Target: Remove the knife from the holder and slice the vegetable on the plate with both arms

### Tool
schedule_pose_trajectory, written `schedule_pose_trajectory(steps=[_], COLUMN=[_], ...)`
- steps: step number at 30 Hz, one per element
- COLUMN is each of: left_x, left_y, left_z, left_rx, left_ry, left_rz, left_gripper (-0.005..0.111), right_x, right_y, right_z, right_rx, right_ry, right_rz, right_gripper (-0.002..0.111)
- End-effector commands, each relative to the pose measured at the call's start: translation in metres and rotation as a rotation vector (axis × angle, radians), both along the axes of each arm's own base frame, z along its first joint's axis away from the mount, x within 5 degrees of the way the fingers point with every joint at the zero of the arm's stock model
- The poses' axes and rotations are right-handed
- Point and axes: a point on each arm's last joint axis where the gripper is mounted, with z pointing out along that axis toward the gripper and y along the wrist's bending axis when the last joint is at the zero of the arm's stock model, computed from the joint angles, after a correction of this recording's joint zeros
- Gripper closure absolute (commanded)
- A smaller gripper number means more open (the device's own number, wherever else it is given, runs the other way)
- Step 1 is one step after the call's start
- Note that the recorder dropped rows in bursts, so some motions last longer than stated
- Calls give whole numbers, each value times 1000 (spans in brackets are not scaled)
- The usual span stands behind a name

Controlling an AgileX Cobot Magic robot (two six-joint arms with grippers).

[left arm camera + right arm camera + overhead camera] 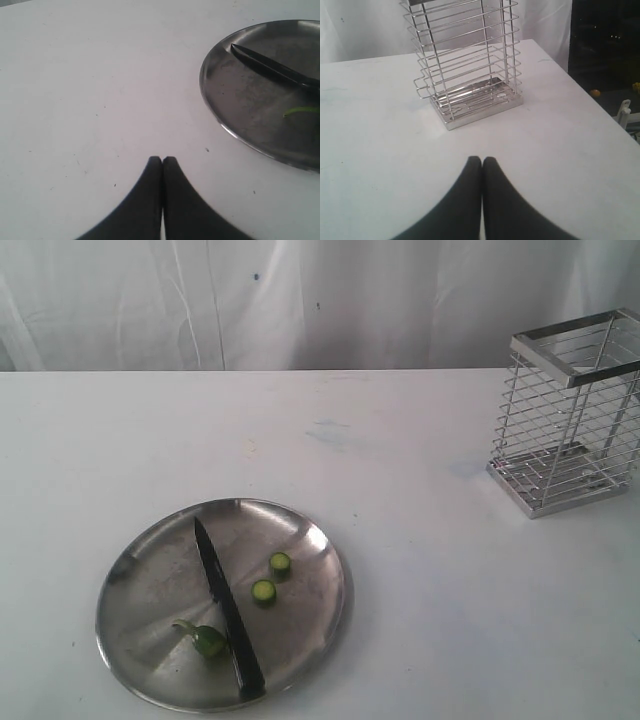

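Knife (225, 606), slim and black, lies across the shiny plate (150, 580).

High exterior view shares its lower-left plate (150, 590) with the low left wrist camera, its upper-right holder (568, 430) with the right.

The round steel plate (150, 580) lies at the near left of the exterior view, shiny with dull scuffs. The knife (225, 605) lies flat on it, its black handle at the near rim and its dark narrow blade pointing away. Just left of the blade rests the stem end of the green pepper (207, 640). To the right lie two cut rounds (263, 591), near each other. The wire holder (570, 420) stands upright at the far right, well apart from the plate.
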Motion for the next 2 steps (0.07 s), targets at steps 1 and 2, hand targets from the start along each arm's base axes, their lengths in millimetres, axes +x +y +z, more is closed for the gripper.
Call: schedule_pose_trajectory(steps=[1,2], left_x=[0,0], left_y=[0,0], left_z=[0,0], left_rx=[-14,-14], left_ry=[-8,-8], left_rz=[4,4], left_gripper=[107,107], right_x=[0,0], right_y=[0,0], right_z=[2,2], right_rx=[-10,-10], right_ry=[-10,-10], right_rz=[5,5], right_gripper=[108,108])
